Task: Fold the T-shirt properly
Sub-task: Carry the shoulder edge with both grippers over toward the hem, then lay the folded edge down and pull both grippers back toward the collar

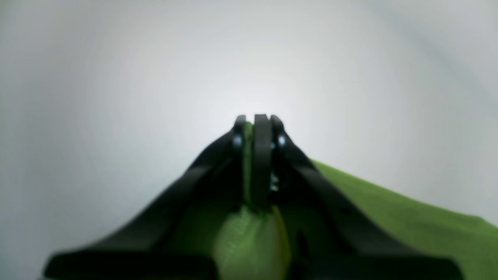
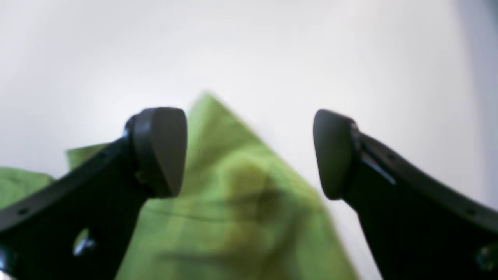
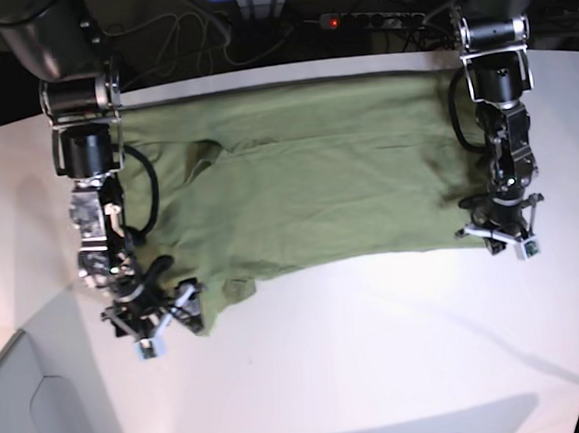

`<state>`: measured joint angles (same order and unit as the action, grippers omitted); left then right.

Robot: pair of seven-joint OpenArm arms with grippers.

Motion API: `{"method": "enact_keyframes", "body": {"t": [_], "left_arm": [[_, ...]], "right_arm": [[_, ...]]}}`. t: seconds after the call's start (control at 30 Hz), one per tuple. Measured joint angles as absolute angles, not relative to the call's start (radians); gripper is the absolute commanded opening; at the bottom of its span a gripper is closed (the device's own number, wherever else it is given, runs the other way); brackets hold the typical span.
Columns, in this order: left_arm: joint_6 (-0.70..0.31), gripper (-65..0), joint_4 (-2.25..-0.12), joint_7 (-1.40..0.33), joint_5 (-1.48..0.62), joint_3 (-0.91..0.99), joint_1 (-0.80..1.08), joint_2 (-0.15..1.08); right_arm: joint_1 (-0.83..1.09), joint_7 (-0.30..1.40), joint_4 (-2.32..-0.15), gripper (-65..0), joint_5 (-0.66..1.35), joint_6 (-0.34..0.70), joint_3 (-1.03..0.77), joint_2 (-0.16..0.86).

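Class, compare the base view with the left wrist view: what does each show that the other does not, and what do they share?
Only the base view shows the whole T-shirt spread across the white table, both arms, and the right gripper at the shirt's near corner, with cables behind the table.

Only the left wrist view shows the left gripper close up, jaws shut with green cloth pinched between them.

Both show the left gripper at the shirt's edge, the green T-shirt and the white table.
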<state>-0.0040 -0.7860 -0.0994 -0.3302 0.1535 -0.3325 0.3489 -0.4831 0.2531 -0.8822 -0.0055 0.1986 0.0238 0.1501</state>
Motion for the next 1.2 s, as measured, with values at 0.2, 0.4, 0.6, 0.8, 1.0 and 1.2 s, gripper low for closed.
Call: {"method": "enact_keyframes", "body": {"t": [0.2, 0.4, 0.6, 0.8, 1.0, 1.2], "left_arm": [[-0.004, -65.0, -0.786, -0.100, -0.330, 0.154, -0.330, 0.349], [-0.004, -65.0, -0.789, -0.085, -0.333, 0.154, -0.319, 0.349], [-0.004, -65.0, -0.788, -0.082, -0.332, 0.154, -0.318, 0.345], [-0.001, -65.0, -0.788, -0.081, -0.332, 0.154, -0.318, 0.343], [-0.001, -65.0, -0.799, -0.081, -0.333, 0.154, -0.313, 0.341], [-0.005, -65.0, -0.805, -0.080, -0.338, 0.160, -0.297, 0.347]], "right_arm": [[-0.580, 0.117, -0.655, -15.9, -0.006, 0.197, 0.071, 0.148], [-0.633, 0.040, -0.497, -16.7, -0.010, 0.197, 0.073, 0.141], [-0.626, 0.040, -0.495, -39.3, -0.010, 0.197, 0.073, 0.128], [-0.609, 0.027, -0.495, -65.0, -0.006, 0.197, 0.076, 0.115], [-0.596, 0.054, -0.543, -64.9, -0.007, 0.197, 0.070, 0.117], [-0.448, 0.041, -0.833, -64.9, -0.006, 0.197, 0.070, 0.134]]}}
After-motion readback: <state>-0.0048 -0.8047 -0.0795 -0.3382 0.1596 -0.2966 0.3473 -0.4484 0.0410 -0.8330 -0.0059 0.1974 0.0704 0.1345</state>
